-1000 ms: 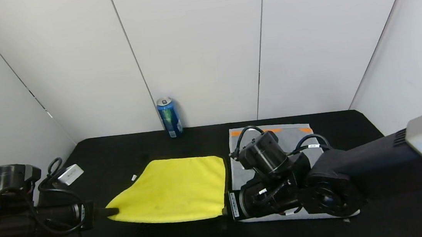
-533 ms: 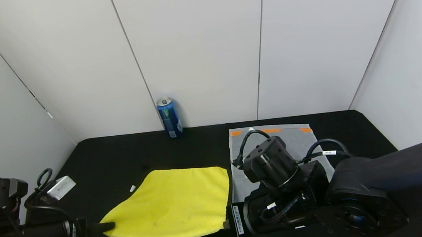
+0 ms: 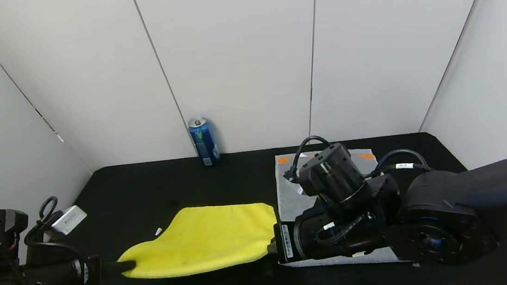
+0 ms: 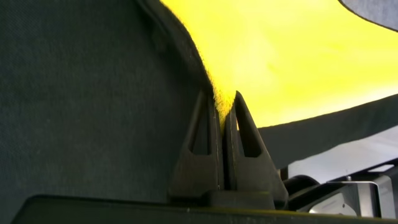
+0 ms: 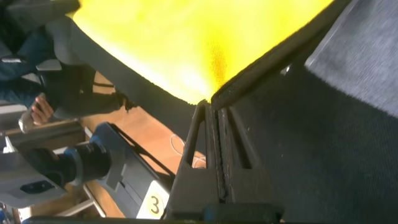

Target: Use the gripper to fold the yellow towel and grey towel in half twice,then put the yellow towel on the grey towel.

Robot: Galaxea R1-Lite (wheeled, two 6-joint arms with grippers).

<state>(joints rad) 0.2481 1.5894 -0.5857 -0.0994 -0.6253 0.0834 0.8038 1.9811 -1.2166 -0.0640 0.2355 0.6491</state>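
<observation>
Both claws clenched on near corners of the yellow towel (image 3: 207, 237): left gripper (image 3: 126, 266) on the left corner, right gripper (image 3: 271, 251) on the right. The cloth sits mid-table, near edge lifted; it is soft, light, droops between grips. The grey towel (image 3: 291, 199) lies flat beside it, mostly under the right arm, probably unfolded. Best held at corners, by the hem.
</observation>
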